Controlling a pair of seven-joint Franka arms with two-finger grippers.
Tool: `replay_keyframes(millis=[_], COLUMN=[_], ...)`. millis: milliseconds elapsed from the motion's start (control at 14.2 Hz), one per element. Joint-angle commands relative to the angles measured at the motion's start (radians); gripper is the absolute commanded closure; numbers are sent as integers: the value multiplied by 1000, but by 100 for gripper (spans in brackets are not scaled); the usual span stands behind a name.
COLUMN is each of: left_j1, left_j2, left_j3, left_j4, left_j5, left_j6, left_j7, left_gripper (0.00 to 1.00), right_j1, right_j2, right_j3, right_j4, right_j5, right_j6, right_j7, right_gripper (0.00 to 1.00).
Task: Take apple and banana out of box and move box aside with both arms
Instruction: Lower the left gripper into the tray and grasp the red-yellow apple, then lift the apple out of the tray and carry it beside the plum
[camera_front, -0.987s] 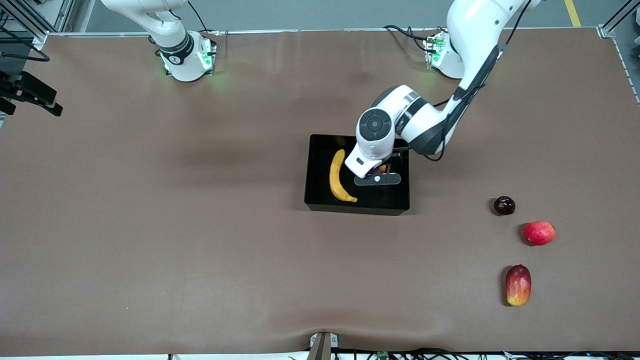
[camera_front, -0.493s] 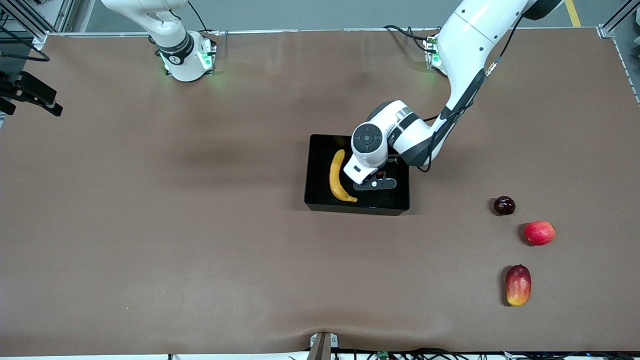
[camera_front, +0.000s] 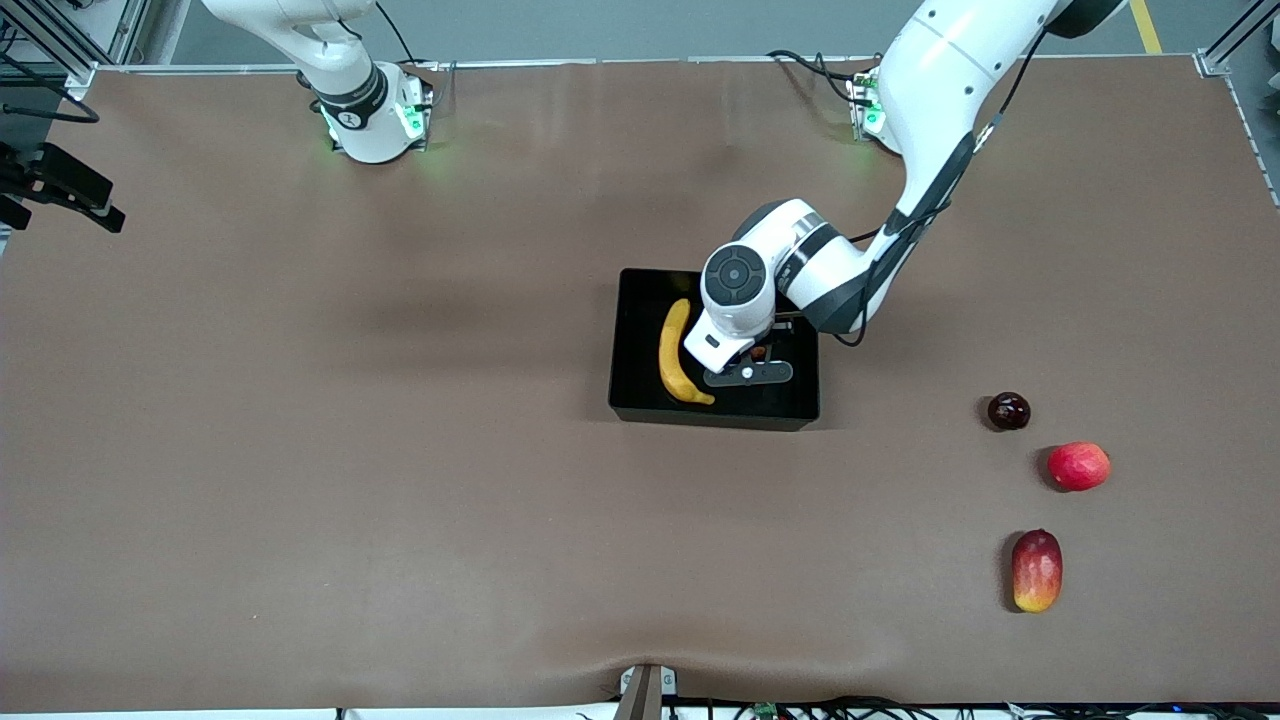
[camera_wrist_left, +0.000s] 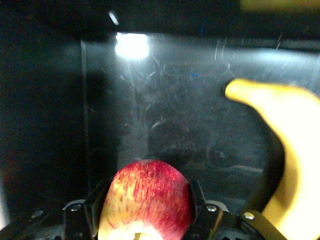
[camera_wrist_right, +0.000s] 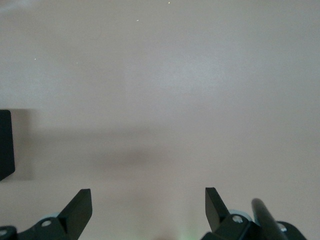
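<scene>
1. Down inside the box (camera_front: 640, 330), my left gripper (camera_front: 752, 362) sits low over the glossy black floor, its fingers (camera_wrist_left: 98, 206) pressed against both sides of the apple (camera_wrist_left: 148, 199).
2. From the left wrist view I see the apple's red, yellow-streaked skin filling the gap between the pads, with the scratched floor of the box (camera_wrist_left: 180, 115) just below it; whether the fruit touches that floor I cannot tell.
3. Beside the left gripper, toward the right arm's end of the box, the banana (camera_front: 676, 353) lies flat on the floor of the box, and its tip (camera_wrist_left: 240, 91) shows close to the held apple in the left wrist view.
4. My right gripper (camera_wrist_right: 148, 205) waits up in the air over bare brown table (camera_wrist_right: 165, 90), its fingers (camera_wrist_right: 80, 206) spread wide with nothing between them.
5. Well apart from the left gripper, toward the left arm's end of the table, three loose fruits rest on the surface: a dark red round fruit (camera_front: 1008, 411), a brighter red round fruit (camera_front: 1078, 466) nearer the front camera, and a mango (camera_front: 1036, 570) nearer still.
</scene>
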Motion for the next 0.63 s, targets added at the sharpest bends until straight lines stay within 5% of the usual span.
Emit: replay_keyframes(millis=[0,564], left_j1=[14,311], left_j2=[-43,-112], left_j3=[-6,-5], left_j4=[109,145], left_j5=[6,-68], left_j6=[-122,-135], left_j7=[-4,413], left_gripper=[100,100], right_j1=[-5,-4], right_j2=[6,6], right_j3=[0,2], right_j4=[15,15], right_j5=[14,14], right_j6=[-6,-4], right_j7=[1,1], right_gripper=[0,0])
